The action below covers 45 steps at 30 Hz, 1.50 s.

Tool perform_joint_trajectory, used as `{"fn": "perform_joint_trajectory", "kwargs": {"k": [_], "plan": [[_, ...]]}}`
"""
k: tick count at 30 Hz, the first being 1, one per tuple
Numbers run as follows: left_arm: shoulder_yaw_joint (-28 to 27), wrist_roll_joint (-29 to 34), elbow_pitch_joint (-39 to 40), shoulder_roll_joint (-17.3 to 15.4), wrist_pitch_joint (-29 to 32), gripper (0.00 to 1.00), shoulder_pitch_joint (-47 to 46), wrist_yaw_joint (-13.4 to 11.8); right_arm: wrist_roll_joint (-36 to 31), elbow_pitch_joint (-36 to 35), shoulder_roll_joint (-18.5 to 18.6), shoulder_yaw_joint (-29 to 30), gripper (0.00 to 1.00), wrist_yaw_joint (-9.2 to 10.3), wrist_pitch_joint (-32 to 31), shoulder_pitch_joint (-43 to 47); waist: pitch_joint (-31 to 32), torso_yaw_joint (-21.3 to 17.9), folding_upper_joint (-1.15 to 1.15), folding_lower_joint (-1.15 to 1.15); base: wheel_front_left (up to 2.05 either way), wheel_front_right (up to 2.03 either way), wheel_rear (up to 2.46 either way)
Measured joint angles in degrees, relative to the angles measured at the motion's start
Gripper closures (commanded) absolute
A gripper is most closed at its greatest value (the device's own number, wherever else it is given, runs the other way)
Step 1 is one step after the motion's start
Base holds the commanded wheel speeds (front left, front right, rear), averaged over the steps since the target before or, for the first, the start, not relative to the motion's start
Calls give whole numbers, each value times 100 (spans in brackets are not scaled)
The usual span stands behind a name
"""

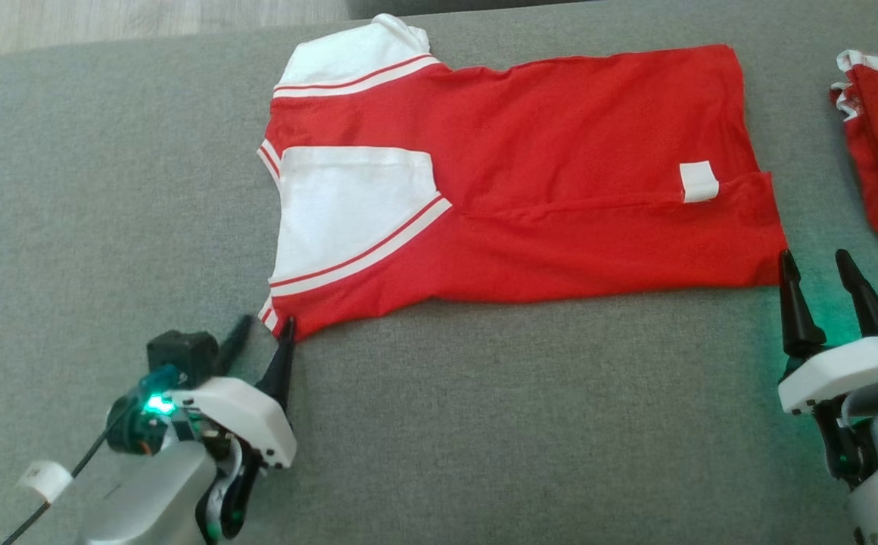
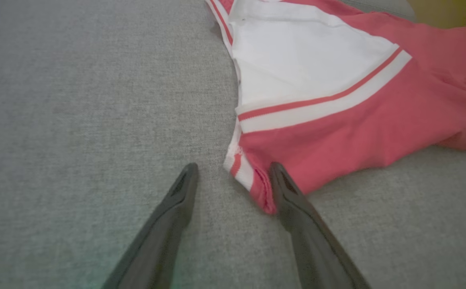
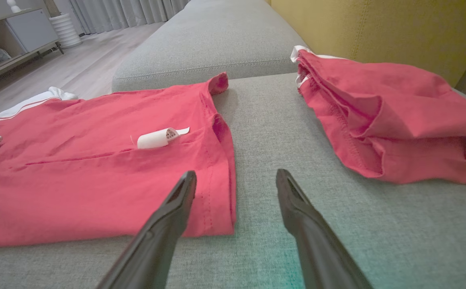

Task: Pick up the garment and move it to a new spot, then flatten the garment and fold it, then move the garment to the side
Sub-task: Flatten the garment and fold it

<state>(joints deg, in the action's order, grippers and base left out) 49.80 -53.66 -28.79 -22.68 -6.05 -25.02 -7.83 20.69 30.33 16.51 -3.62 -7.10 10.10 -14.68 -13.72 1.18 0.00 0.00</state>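
We are at the fold step: the garment (image 1: 560, 174) lies flat on the grey sofa (image 1: 484, 424). Our left gripper (image 1: 266, 325), fingers apart, straddles the sleeve corner (image 2: 253, 184); our right gripper (image 1: 814, 261), fingers also apart, waits beside the hem corner (image 3: 221, 216). Next, we judge, both must close on those corners and lift them over

Grey woven sofa seat (image 1: 106, 189) spreads across the head view. Pale wood floor (image 1: 106, 23) at upper left. Right wrist view: mustard-yellow upholstered panel (image 3: 377, 32) upper right. Grey curtains (image 3: 136, 10), white ribbed cylinder (image 3: 66, 30) and low pale cabinet (image 3: 24, 24) upper left. Light soft, even.
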Motion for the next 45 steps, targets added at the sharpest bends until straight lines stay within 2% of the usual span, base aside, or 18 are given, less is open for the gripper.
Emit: {"fn": "perform_joint_trajectory", "kwargs": {"k": [1, 6, 16, 17, 18, 19, 27, 34, 45], "plan": [[20, 0, 8, -1, 1, 100, 1, 40, 0, 13, 3, 7, 0, 0, -1, 0, 8, 6, 0, 0, 0, 0, 0], [152, 30, 168, -25, -18, 100, 19, 188, 55, 205, 1, 67, 0, 0, -68, -9, 56, 67, 0, 0, 0, 0, 0], [197, 288, 525, -357, -135, 100, 4, 175, 430, 703, -23, 16, 0, 0, -582, -399, 16, 188, 0, 0, 0, 0, 0], [210, 361, 559, -391, -137, 100, -13, 169, 579, 835, -30, -126, 50, 0, -849, -472, 15, 217, 0, 0, 0, 0, 0], [212, 386, 577, -396, -160, 100, -23, 142, 647, 859, -32, -192, 72, 0, -949, -476, 21, 234, 0, 0, 0, 0, 0], [213, 393, 598, -404, -167, 100, -34, 127, 713, 857, -29, -244, 100, 0, -1017, -476, 31, 249, 0, 0, 0, 0, 0], [353, 433, 726, -509, -204, 100, -18, 135, 993, 778, 190, -441, 100, -1, -1115, -302, 295, 308, 0, 0, 0, 0, 0], [543, 409, 1012, -679, -188, 100, 626, 160, 1265, 279, 488, -532, 100, -1, -1216, 751, 815, 316, 0, -1, 0, 0, 0], [738, 62, 1762, -980, -59, 100, 1989, -283, 1351, -681, 583, -316, 100, -1, -1626, 2485, 1539, 246, 0, -3, 0, 0, 0]]}}
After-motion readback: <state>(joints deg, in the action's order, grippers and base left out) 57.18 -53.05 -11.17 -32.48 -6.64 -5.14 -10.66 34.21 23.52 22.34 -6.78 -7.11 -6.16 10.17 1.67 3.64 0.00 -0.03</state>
